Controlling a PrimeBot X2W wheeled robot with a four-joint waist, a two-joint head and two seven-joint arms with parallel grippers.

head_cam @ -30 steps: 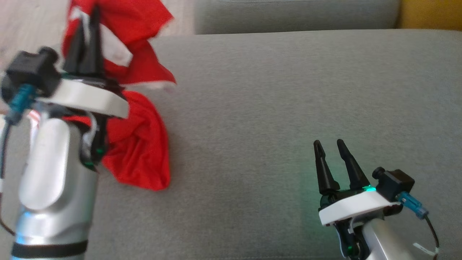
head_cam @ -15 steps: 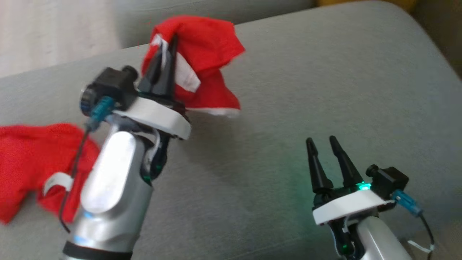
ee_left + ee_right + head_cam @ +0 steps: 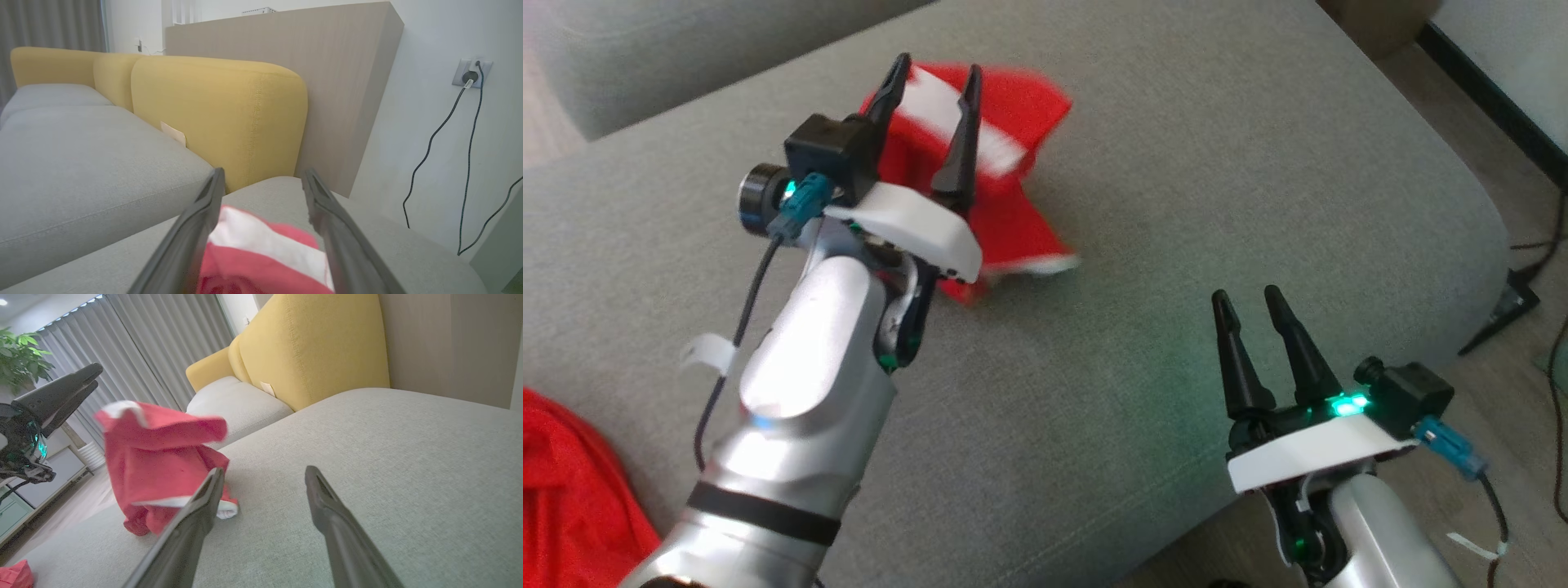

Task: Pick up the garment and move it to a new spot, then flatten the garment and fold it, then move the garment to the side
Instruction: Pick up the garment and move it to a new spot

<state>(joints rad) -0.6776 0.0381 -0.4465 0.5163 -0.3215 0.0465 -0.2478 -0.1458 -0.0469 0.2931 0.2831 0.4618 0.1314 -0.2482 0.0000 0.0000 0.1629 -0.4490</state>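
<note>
Two grippers and two red cloths were in sight. The left gripper (image 3: 937, 67) had its fingers spread wide with nothing pinched. The garment (image 3: 1021, 220), a single blurred bunch of red and white, sat on the grey seat cushion (image 3: 1176, 163) just below and beyond those fingers. The right gripper (image 3: 1245, 294) was likewise wide and empty, well apart from the garment. The second red cloth (image 3: 564, 490) was cut off at the head view's lower-left edge. Folds and blur hid any print on the garment.

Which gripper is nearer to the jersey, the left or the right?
Left. The left gripper is open, close above the jersey; the right gripper is well off to its right.
</note>
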